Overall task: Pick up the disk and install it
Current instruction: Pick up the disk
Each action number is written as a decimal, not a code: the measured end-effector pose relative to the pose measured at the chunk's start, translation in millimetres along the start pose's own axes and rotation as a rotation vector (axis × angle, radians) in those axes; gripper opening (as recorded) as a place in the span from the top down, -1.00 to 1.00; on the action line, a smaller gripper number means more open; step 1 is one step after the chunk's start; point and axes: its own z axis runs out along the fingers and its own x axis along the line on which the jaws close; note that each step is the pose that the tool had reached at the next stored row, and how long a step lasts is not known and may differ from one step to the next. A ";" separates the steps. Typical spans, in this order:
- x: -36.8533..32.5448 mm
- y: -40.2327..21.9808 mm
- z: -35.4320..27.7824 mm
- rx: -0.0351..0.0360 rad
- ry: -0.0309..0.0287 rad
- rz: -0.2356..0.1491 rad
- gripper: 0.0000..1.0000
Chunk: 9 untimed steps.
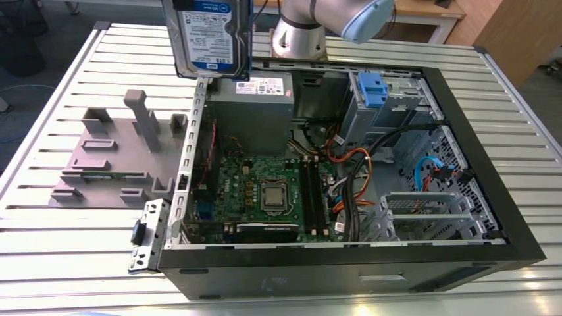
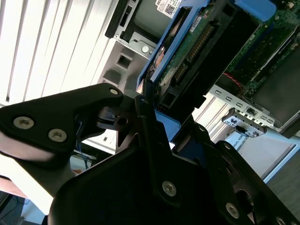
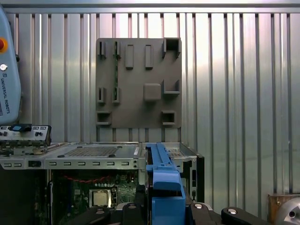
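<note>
**Disk in transit.** The end effector [image 2: 149, 117] is clamped shut on the blue bracket [image 3: 164, 185] of the disk [image 1: 209, 39]. The disk hangs on edge, aloft over the wall of the open computer case [image 1: 491, 217] at the exterior view's left. It is well above the grey stand [image 1: 105, 151] on the tabletop [image 1: 52, 243]. Judged good practice is a firm grip, with the disk held square to the case and its lower edge clear of the wall and cables [image 1: 351, 164].
</note>
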 end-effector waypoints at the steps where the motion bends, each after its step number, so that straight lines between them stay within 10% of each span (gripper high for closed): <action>1: 0.0 -0.4 0.0 0.0000 0.0000 0.000 0.26; 9: -0.1 -3.2 0.1 0.0000 0.0000 0.000 0.26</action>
